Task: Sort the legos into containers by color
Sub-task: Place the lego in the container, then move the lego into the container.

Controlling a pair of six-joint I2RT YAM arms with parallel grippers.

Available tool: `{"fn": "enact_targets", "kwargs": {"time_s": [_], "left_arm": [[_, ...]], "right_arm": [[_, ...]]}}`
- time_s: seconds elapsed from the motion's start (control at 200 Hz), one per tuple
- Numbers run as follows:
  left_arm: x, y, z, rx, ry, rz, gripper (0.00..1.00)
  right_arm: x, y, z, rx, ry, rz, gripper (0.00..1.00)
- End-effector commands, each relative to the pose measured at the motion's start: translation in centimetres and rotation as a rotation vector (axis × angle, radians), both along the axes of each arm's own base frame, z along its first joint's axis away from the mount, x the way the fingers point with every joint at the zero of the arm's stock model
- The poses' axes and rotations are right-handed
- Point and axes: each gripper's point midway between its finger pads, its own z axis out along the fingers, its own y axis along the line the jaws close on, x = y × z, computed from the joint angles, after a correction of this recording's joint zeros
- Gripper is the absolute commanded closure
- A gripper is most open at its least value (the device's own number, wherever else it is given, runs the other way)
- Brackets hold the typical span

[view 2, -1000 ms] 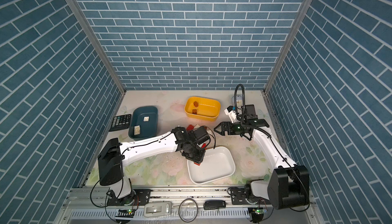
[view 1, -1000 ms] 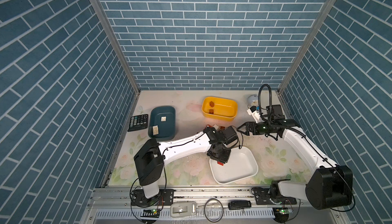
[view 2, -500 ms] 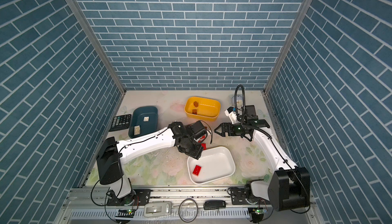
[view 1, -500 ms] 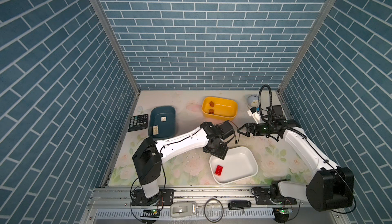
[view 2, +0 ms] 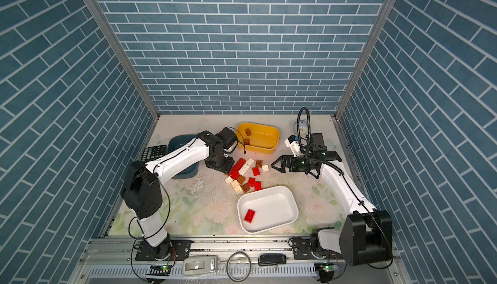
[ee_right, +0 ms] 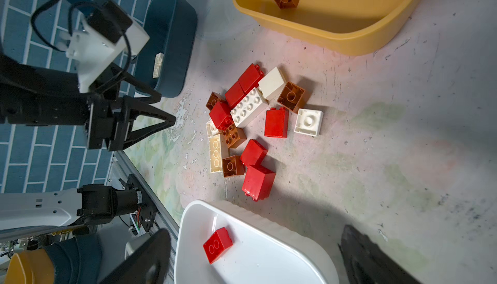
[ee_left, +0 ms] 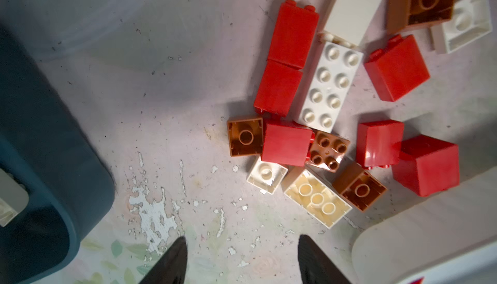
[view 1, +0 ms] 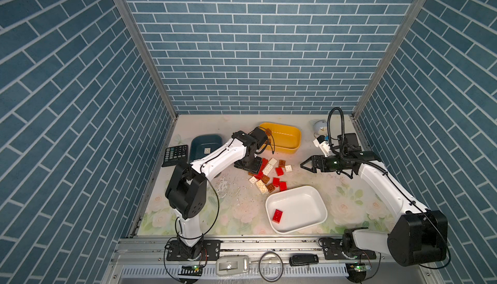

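Many loose legos (ee_left: 328, 86) lie clustered just beside the left claw (ee_left: 242, 242)

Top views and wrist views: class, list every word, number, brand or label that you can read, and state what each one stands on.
No text in any view can be read.
calculator: the key markings are too small to read.
round clock: the face is too small and blurred to read.
legos: no lettering can be made out on them.
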Motion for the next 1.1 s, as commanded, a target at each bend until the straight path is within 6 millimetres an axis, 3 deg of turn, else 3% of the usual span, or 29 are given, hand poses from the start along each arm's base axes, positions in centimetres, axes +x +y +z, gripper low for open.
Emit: {"fn": "enact_targets", "kwargs": {"time_s": [0.0, 0.175, 0.435, 0.86, 1.095], "left_arm": [[1.5, 0.2, -1.3, 0.009, 0.010, -0.029, 0.34], [2.3, 0.9, -3.7, 0.033, 0.046, -0.023, 0.36], [2.2, 0.4, -6.3, 0.012, 0.098, -0.029, 0.37], [3.9, 1.7, -7.8, 0.029, 0.098, 0.016, 0.39], [5.1, 2.9, -6.4, 0.049, 0.056, 0.050, 0.39]], "right_arm": [[0.6, 0.4, 1.1, 0.019, -0.044, 0.031, 0.01], [0.6, 0.3, 0.9, 0.016, -0.039, 0.029, 0.01], [0.6, 0.3, 0.5, 0.015, -0.025, 0.029, 0.01], [0.6, 0.3, 0.1, 0.012, -0.017, 0.029, 0.01], [0.5, 0.3, 0.0, 0.011, -0.013, 0.030, 0.01]]}}
